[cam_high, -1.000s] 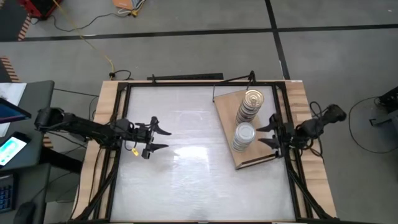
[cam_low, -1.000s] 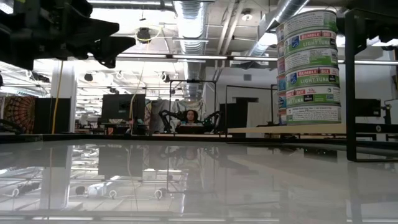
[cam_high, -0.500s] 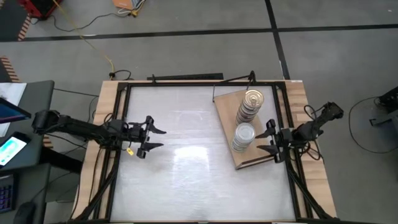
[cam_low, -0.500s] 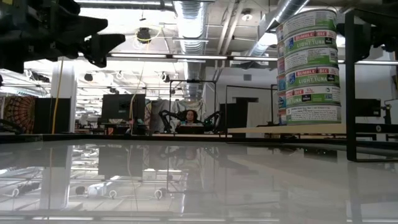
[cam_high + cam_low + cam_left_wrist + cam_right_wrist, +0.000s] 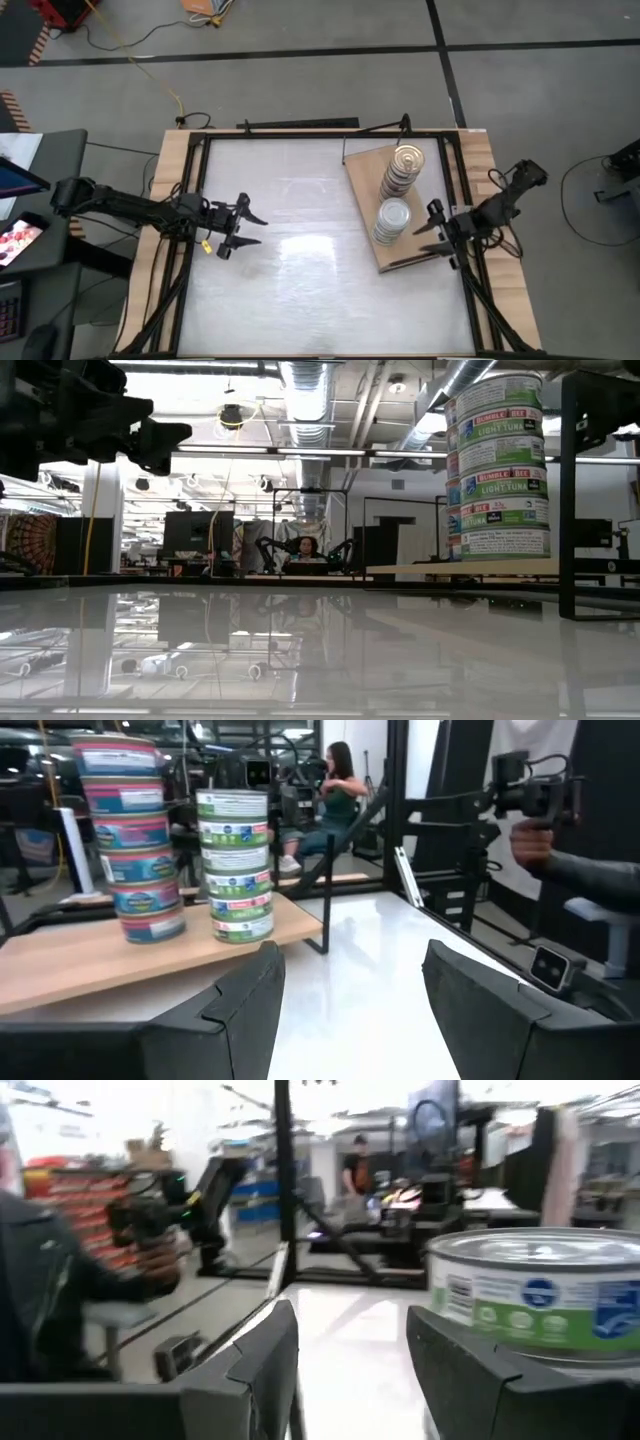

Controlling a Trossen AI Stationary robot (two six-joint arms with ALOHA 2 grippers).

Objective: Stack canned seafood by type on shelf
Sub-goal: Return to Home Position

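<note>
Two stacks of canned seafood stand on the shelf [image 5: 365, 170], a light wooden board at the table's right. The gold-lidded stack [image 5: 405, 160] is the farther one; the silver-lidded stack [image 5: 392, 215] is nearer. The left wrist view shows both stacks [image 5: 125, 840] [image 5: 235, 865] on the shelf [image 5: 60, 960]. My left gripper [image 5: 258, 229] [image 5: 350, 960] hovers open over the table's left part, pointing at the stacks. My right gripper [image 5: 422, 232] [image 5: 350, 1325] hangs open just right of the silver-lidded stack, whose top tin [image 5: 540, 1290] shows beside its fingers.
Black frame rails [image 5: 190, 200] run along the table's wooden rim. A thin black post [image 5: 328, 880] stands at the shelf's corner. White tabletop [image 5: 300, 260] lies bare between the arms. People sit and stand in the room beyond [image 5: 305, 548].
My left gripper has drawn back a little toward the table's left edge and sunk slightly. My right gripper has swung a little toward the near edge beside the silver-lidded stack. The stacks have stayed put.
</note>
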